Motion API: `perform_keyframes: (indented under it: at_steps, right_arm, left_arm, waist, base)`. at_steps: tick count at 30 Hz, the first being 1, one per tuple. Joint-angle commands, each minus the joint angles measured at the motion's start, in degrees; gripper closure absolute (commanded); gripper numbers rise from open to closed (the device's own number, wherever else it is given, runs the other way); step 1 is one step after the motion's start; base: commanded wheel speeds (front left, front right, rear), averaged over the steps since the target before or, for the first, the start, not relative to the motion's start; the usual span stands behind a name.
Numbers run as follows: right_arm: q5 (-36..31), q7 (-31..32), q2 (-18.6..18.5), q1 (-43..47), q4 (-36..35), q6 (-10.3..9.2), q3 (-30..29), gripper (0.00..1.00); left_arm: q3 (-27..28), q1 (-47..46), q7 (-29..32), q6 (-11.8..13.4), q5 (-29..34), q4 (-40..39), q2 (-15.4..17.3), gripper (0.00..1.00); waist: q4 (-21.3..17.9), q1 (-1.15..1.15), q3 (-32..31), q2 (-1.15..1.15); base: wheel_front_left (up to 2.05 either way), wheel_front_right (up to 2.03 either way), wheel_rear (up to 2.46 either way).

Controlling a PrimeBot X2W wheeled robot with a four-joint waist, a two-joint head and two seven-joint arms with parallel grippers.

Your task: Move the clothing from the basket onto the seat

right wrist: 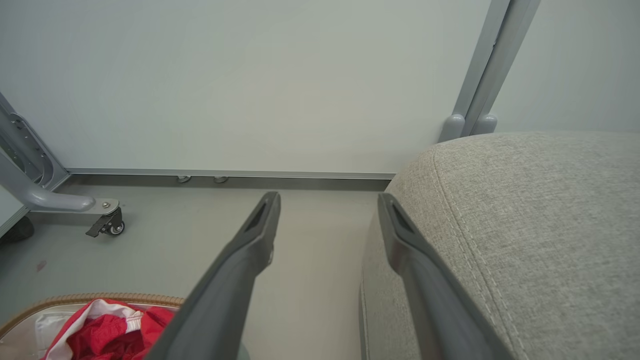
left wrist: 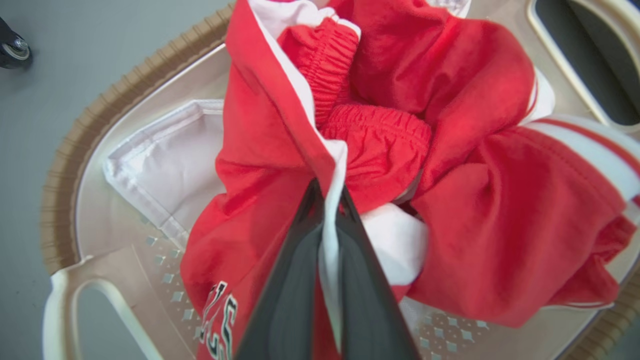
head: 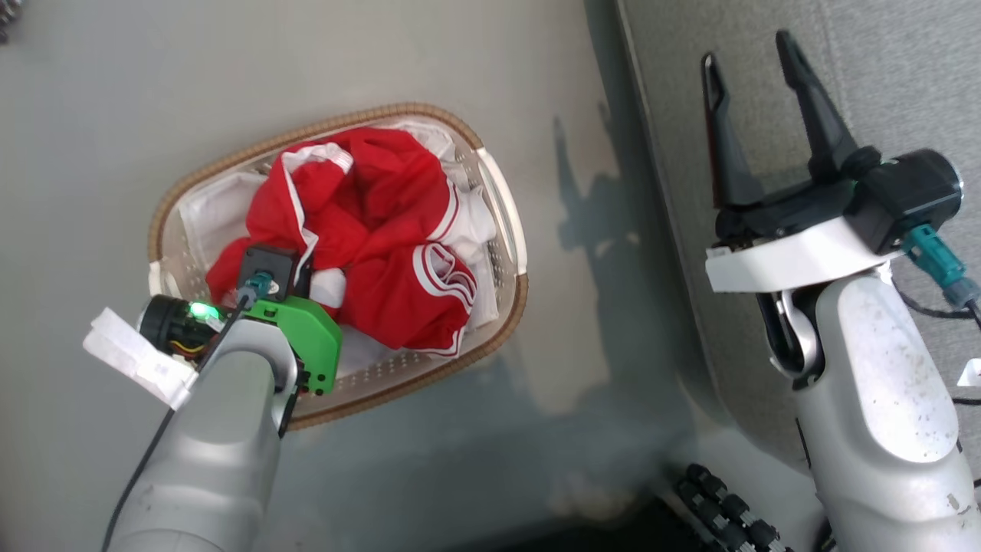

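Observation:
The white perforated basket (head: pixel 502 222) with a brown woven rim sits on the floor, holding crumpled red clothing (head: pixel 383 222) with white trim. In the left wrist view my left gripper (left wrist: pixel 327 192) is shut on a white-edged fold of the red clothing (left wrist: pixel 450 150) inside the basket (left wrist: pixel 100 220). In the head view the left wrist hides its fingers among the cloth. My right gripper (head: pixel 747 57) stands open and empty above the edge of the grey seat (head: pixel 881 69). The right wrist view shows the right gripper (right wrist: pixel 327 205) over the floor beside the seat (right wrist: pixel 540 225), with the clothing (right wrist: pixel 105 330) at the lower left.
A grey floor (head: pixel 115 115) lies around the basket. A wall with a metal frame post (right wrist: pixel 492 55) stands behind the seat. A wheeled frame foot (right wrist: pixel 107 227) rests at the left by the wall. The robot's dark base wheels (head: pixel 728 510) show at the bottom.

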Motion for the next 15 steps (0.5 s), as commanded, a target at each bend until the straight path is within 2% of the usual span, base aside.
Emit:
perform_keyframes:
  at_steps: [1, 15]
  right_arm:
    - [-0.79, -0.28, -0.18, 1.54, 0.74, -0.02, -0.27, 0.0]
    - [-1.4, -0.28, -0.2, 11.3, 5.66, -0.03, 0.07, 0.0]
  left_arm:
    - [0.25, 1.71, -0.32, -0.26, -0.88, -1.94, -0.15, 1.0]
    - [1.38, 17.03, -0.27, 0.56, -4.26, -20.04, -1.33, 1.0]
  waist:
    - [1.36, 0.0, -6.6, 0.0]
    - [5.22, 0.0, -24.95, 0.0]
  base:
    - [0.0, 0.0, 0.0]
    - [0.0, 0.0, 0.0]
